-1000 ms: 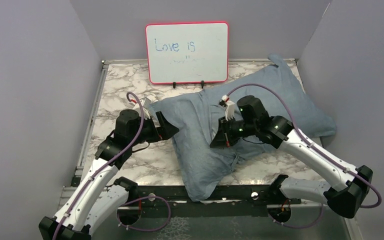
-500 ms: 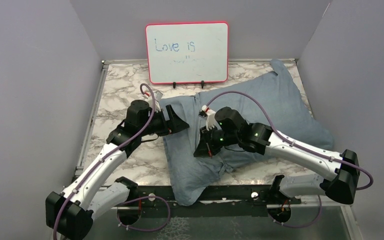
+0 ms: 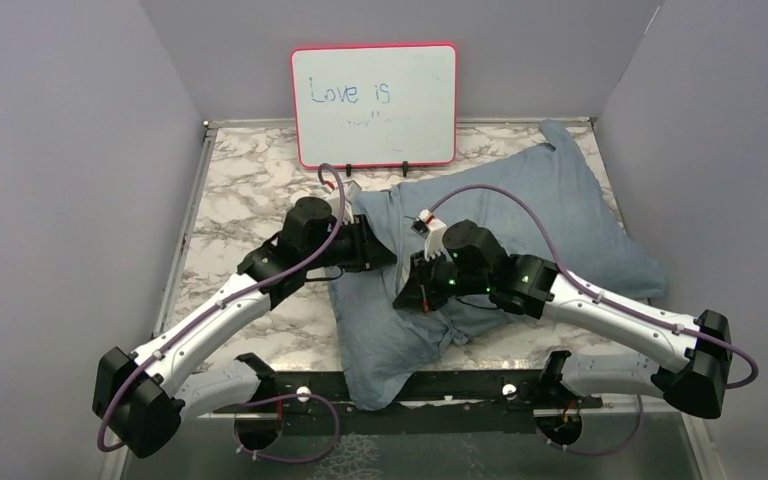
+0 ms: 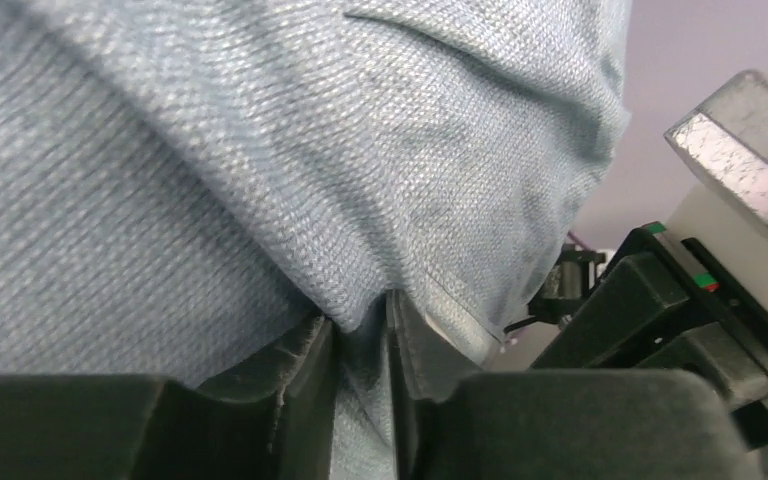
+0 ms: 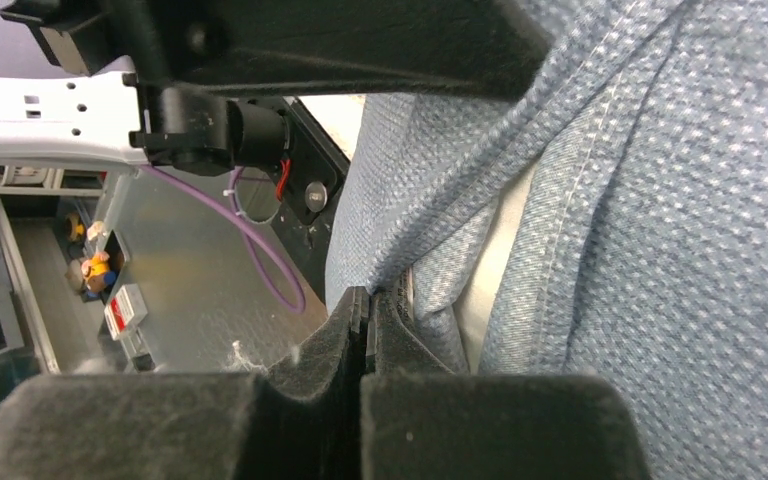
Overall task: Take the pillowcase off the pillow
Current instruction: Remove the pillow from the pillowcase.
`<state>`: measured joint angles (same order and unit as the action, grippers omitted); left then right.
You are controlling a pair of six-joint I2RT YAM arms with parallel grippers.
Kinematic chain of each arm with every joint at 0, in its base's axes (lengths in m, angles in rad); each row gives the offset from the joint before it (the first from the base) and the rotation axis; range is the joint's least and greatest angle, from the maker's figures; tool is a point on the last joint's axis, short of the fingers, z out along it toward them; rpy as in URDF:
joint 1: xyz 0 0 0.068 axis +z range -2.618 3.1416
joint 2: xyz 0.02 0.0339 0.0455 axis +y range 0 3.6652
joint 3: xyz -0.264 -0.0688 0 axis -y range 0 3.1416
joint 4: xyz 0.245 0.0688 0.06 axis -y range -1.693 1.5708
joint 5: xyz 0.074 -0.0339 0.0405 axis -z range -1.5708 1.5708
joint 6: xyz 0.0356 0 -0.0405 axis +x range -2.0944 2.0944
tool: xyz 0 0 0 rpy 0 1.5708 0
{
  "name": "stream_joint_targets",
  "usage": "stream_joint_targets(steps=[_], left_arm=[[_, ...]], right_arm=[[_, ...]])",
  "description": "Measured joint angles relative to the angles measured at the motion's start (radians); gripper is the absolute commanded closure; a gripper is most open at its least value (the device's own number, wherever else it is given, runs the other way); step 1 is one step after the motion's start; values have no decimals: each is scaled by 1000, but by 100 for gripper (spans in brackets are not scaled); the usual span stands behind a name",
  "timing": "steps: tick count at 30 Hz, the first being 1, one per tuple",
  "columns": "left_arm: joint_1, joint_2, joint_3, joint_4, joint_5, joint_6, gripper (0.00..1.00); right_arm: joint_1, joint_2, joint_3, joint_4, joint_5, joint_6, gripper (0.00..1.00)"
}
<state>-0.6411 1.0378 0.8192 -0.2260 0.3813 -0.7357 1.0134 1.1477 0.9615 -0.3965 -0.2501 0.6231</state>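
Nearest, lapping over the front edge of the marble tabletop (image 3: 250, 190): a rumpled corner of the pillowcase (image 3: 520, 210), dusty blue-grey.

Just beyond, on the cloth's left-middle bulge: the right hand (image 3: 410, 290), reached in from the right. From its own wrist, right hand (image 5: 365, 300) closed tight, fingers pressed flat together, a stitched hem of the pillowcase (image 5: 600, 200) right at the tips. Impossible to tell whether any cloth is caught between them. Beside that hem, in the opening, a narrow strip of the white pillow (image 5: 495, 260).

A little farther and to the left, at the pillowcase's left edge: the left hand (image 3: 375, 245). From its wrist, left hand (image 4: 360, 315) clamped on a fold of the pillowcase (image 4: 260, 150), a ridge of weave pinched between the two fingers. Both hands near each other, not touching.

Farther back, the rest of the covered pillow, spread diagonally toward the right rear corner, one pointed tip of cloth near the back wall.

At the very back, upright against the wall: a red-framed whiteboard (image 3: 374, 105), "Love is" written in blue.
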Motion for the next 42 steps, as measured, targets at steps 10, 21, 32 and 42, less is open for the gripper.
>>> stream_joint_targets(steps=[10, 21, 32, 42], left_arm=[[-32, 9, 23, -60, -110, 42, 100], [-34, -67, -25, -75, -167, 11, 100], [-34, -68, -29, -76, -164, 10, 100], [-33, -144, -31, -289, -384, 25, 100]], right_arm=[[2, -49, 17, -43, 86, -3, 87], [2, -92, 184, -201, 372, -56, 66], [5, 210, 243, -304, 409, -134, 93], [-3, 158, 298, -419, 747, -95, 97]])
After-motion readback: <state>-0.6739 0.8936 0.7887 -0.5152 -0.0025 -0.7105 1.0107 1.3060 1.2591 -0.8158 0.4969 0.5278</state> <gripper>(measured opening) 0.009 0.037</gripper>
